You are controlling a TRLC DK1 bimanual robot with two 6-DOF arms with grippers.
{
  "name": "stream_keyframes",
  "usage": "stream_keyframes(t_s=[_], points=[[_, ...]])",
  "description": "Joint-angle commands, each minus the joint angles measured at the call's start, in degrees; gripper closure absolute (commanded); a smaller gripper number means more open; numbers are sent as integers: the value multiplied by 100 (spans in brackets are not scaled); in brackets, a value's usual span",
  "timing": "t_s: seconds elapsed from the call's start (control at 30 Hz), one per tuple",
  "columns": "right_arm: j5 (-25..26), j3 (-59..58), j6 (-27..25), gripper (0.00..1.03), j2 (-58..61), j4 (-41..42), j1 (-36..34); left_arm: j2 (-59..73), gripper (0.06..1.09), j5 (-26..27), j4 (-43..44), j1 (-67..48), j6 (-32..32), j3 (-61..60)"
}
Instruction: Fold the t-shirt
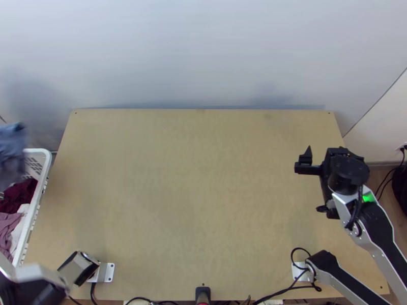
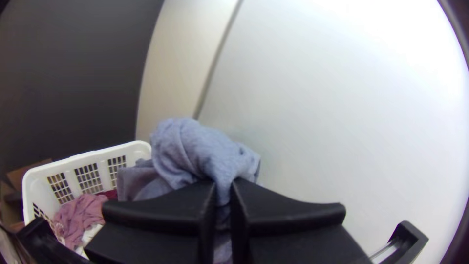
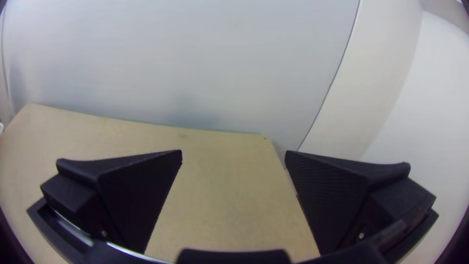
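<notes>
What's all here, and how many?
Table: 1, light wood, centre
Wall: 1, pale, beyond the table
Basket: 1, white, left of the table
Dark red cloth, mauve cloth, white cloth: 1 each, in the basket
Bunched cloth: 1, blue-grey, far left
Cables: several, black, near side
Plates: 2, white, near side
Left arm, right arm: 2, white and black, lower corners
Left tool: 1, black, shut on bunched cloth
Right tool: 1, black, open, right side

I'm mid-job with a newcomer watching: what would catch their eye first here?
Probably the bunched blue cloth, pinched in the left claw by the white basket of clothes, off the table's left side. Next, the right claw, wide open over the table's right side, nothing between its fingers.
</notes>
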Motion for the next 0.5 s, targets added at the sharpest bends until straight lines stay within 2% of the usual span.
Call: stream_keyframes(t_s=[0.0, 0.1, 0.23, 0.47], points=[[0, -61, -80, 5, -378, 11, 3, -1140, 105, -635, -209, -2039, 49, -199], [0, -122, -62, 4, -571, 64, 3, -1193, 105, -925, -376, -2926, 40, -216], [9, -96, -88, 4, -721, 64, -32, -1149, 105, -1207, -491, -4131, -294, -339], [9, 36, -185, 4, -756, 213, -137, -666, 105, -2173, -411, -6512, -856, -805]])
